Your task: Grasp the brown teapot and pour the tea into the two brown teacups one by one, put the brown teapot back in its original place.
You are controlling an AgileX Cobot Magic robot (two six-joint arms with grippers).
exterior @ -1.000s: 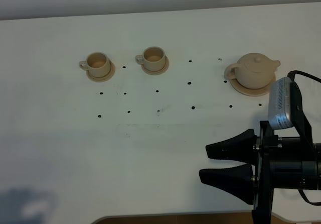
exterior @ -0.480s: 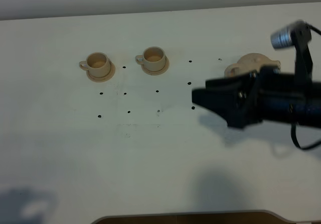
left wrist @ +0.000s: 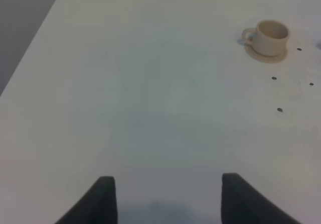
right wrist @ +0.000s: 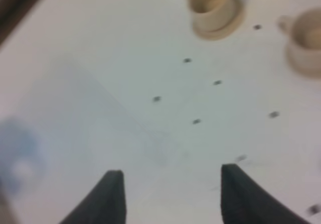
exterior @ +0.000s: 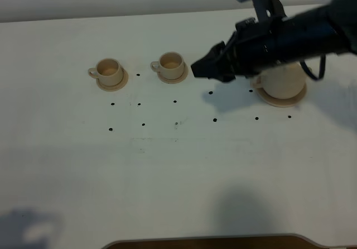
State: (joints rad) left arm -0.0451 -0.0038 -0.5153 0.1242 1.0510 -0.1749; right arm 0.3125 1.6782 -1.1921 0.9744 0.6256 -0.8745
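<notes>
The brown teapot [exterior: 285, 81] stands on its wide saucer [exterior: 279, 99] at the back right, its top hidden behind my right arm. The two brown teacups [exterior: 109, 69] [exterior: 171, 63] stand on small saucers at the back left and centre. My right gripper [exterior: 202, 69] hovers left of the teapot, pointing at the nearer cup. In the right wrist view it [right wrist: 170, 194] is open and empty, with both cups [right wrist: 213, 2] [right wrist: 306, 40] ahead. The left gripper [left wrist: 168, 199] is open and empty, with one teacup [left wrist: 271, 35] far ahead.
The white table [exterior: 167, 171] carries small black dots [exterior: 143, 124] around the cups and teapot. Its front edge [exterior: 201, 240] shows at the bottom of the exterior view. The left arm is outside the exterior view.
My right arm has swung from the front right of the table up and back across the teapot, the gripper now pointing left toward the cups. Cups and teapot have not moved.
</notes>
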